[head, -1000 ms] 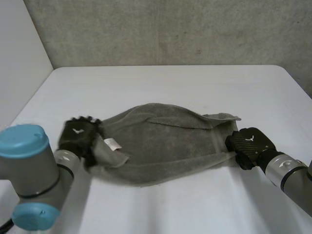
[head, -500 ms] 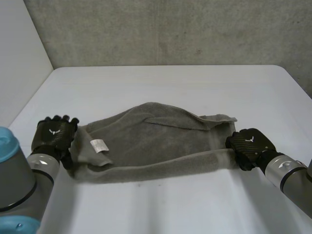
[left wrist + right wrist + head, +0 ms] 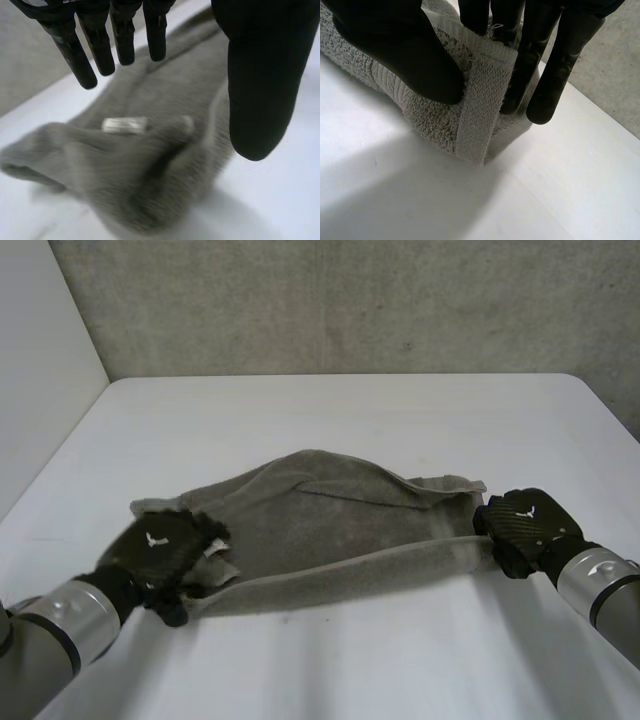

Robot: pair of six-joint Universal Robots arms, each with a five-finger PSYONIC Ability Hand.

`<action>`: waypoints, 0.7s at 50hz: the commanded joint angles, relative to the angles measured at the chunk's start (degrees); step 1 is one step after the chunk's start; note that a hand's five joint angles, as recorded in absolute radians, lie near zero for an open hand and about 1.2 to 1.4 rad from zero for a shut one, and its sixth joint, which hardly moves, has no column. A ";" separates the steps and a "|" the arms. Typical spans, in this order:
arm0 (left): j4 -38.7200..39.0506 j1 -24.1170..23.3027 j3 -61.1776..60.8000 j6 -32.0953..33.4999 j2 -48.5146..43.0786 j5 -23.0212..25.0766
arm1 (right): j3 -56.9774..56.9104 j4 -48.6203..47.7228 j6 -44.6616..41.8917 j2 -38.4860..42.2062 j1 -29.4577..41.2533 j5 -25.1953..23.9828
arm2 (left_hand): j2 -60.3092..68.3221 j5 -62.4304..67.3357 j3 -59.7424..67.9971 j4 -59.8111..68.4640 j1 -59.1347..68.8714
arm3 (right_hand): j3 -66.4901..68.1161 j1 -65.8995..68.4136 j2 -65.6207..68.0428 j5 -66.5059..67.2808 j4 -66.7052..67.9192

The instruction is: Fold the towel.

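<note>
A grey towel (image 3: 340, 525) lies crumpled and stretched sideways across the white table (image 3: 350, 420). My left hand (image 3: 160, 545) hovers over its left end, fingers straight and thumb spread apart. In the left wrist view the left hand (image 3: 260, 75) stands above the towel (image 3: 150, 165), whose white label (image 3: 125, 124) lies below the fingertips, with no cloth between fingers and thumb. My right hand (image 3: 520, 525) is at the towel's right end. In the right wrist view the right hand (image 3: 405, 50) pinches the towel's hemmed edge (image 3: 480, 105) between thumb and fingers.
A grey concrete wall (image 3: 350, 300) runs behind the table, and a white side wall (image 3: 40, 360) stands at the left. Bare tabletop lies in front of and beyond the towel.
My left hand swung out to the left, then came back over the towel's left end. The towel got pulled longer. My right hand shifted slightly right, still gripping.
</note>
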 commanded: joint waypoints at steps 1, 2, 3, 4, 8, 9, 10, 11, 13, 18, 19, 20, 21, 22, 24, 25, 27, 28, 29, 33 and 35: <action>0.19 -0.05 -1.80 8.91 -4.34 1.51 | 0.16 0.29 0.04 -0.54 -0.12 0.04 | 8.83 8.84 8.83 8.78 8.61 | 12.16 1.64 12.52 13.06 11.75; 0.36 -0.05 -1.80 9.95 -5.38 1.43 | 0.25 0.38 0.04 -0.54 -0.30 0.04 | 11.17 11.17 11.16 11.11 10.94 | 12.16 1.64 12.52 13.06 11.75; 0.71 -0.05 -1.80 10.40 -6.43 1.43 | 0.34 0.38 0.04 -0.54 -0.47 0.04 | 14.19 14.19 14.18 14.13 13.96 | 12.16 1.64 12.52 13.06 11.75; 0.72 -0.05 -1.80 10.40 -6.45 1.43 | 0.34 0.38 0.04 -0.54 -0.47 0.04 | 14.22 14.22 14.21 14.16 13.99 | 12.16 1.64 12.52 13.06 11.75; 2.99 -0.14 -0.83 10.58 -9.77 1.08 | 0.69 0.46 -0.05 -0.63 -0.39 0.04 | 17.58 17.59 17.58 17.53 17.35 | 12.16 1.64 12.52 13.06 11.75; 3.00 -0.14 -0.83 10.58 -9.79 1.07 | 0.69 0.46 -0.05 -0.63 -0.39 0.04 | 17.58 17.59 17.58 17.53 17.35 | 12.16 1.64 12.52 13.06 11.75; 4.31 -0.05 -0.57 10.58 -10.74 1.07 | 0.69 0.46 -0.05 -0.63 -0.39 0.04 | 17.41 17.42 17.41 17.36 17.19 | 12.16 1.64 12.52 13.06 11.75; 5.80 -0.05 -0.30 10.49 -11.54 0.99 | 0.78 0.46 -0.05 -0.63 -0.39 0.04 | 17.41 17.42 17.41 17.36 17.18 | 12.16 1.64 12.52 13.06 11.75; 7.47 -0.05 -0.04 10.49 -12.15 0.81 | 0.78 0.55 -0.05 -0.63 -0.39 0.04 | 17.41 17.42 17.41 17.36 17.18 | 12.16 1.64 12.52 13.06 11.75; 11.34 -0.14 0.14 10.58 -14.00 0.64 | 1.04 0.55 -0.05 -0.63 -0.39 0.04 | 18.08 18.09 18.08 18.03 17.85 | 12.16 1.64 12.52 13.06 11.75; 12.13 -0.14 0.14 10.67 -14.35 0.46 | 1.04 0.55 -0.05 -0.63 -0.39 0.04 | 21.92 21.92 21.91 21.86 21.69 | 12.16 1.64 12.52 13.06 11.75; 12.14 -0.14 0.14 10.67 -14.36 0.46 | 1.04 0.55 -0.05 -0.63 -0.39 0.04 | 21.95 21.96 21.95 21.90 21.73 | 12.16 1.64 12.52 13.06 11.75; 12.75 -0.14 0.14 10.58 -14.62 -0.06 | 1.04 0.55 -0.05 -0.71 -0.39 0.04 | 30.11 30.12 30.11 30.06 29.89 | 12.16 1.64 12.52 13.06 11.75; 12.76 -0.14 0.14 10.58 -14.62 -0.07 | 1.04 0.55 -0.05 -0.72 -0.39 0.04 | 30.20 30.20 30.19 30.14 29.97 | 12.16 1.64 12.52 13.06 11.75; 13.72 -0.31 0.14 10.67 -14.88 -1.82 | 1.04 0.46 -0.05 -0.72 -0.39 0.04 | 53.62 53.63 53.61 53.56 53.39 | 12.16 1.64 12.52 13.06 11.75; 13.72 -0.32 0.14 10.67 -14.88 -1.83 | 1.04 0.46 -0.05 -0.72 -0.39 0.04 | 53.75 53.75 53.74 53.69 53.52 | 12.16 1.64 12.52 13.06 11.75; 14.77 -0.40 0.31 10.58 -14.80 -2.53 | 0.69 0.46 -0.14 -0.71 -0.30 -0.05 | 61.80 61.80 61.79 61.74 61.57 | 12.16 1.64 12.52 13.06 11.75; 14.78 -0.40 0.31 10.58 -14.79 -2.53 | 0.69 0.46 -0.14 -0.72 -0.30 -0.05 | 61.80 61.81 61.79 61.74 61.57 | 12.16 1.64 12.52 13.06 11.75; 15.30 -0.49 0.66 10.58 -14.71 -2.53 | 0.17 0.46 -0.14 -0.72 0.05 -0.05 | 61.80 61.81 61.79 61.74 61.57 | 12.16 1.64 12.52 13.06 11.75; 15.75 -0.84 2.07 10.49 -14.62 -2.53 | -1.60 0.73 -0.40 -0.63 0.32 -0.05 | 61.80 61.81 61.79 61.74 61.57 | 12.16 1.64 12.52 13.06 11.75; 15.75 -1.28 5.48 10.32 -14.53 -2.62 | -5.27 1.78 -0.49 -0.02 0.58 0.47 | 61.80 61.81 61.79 61.74 61.57 | 12.16 1.64 12.52 13.06 11.75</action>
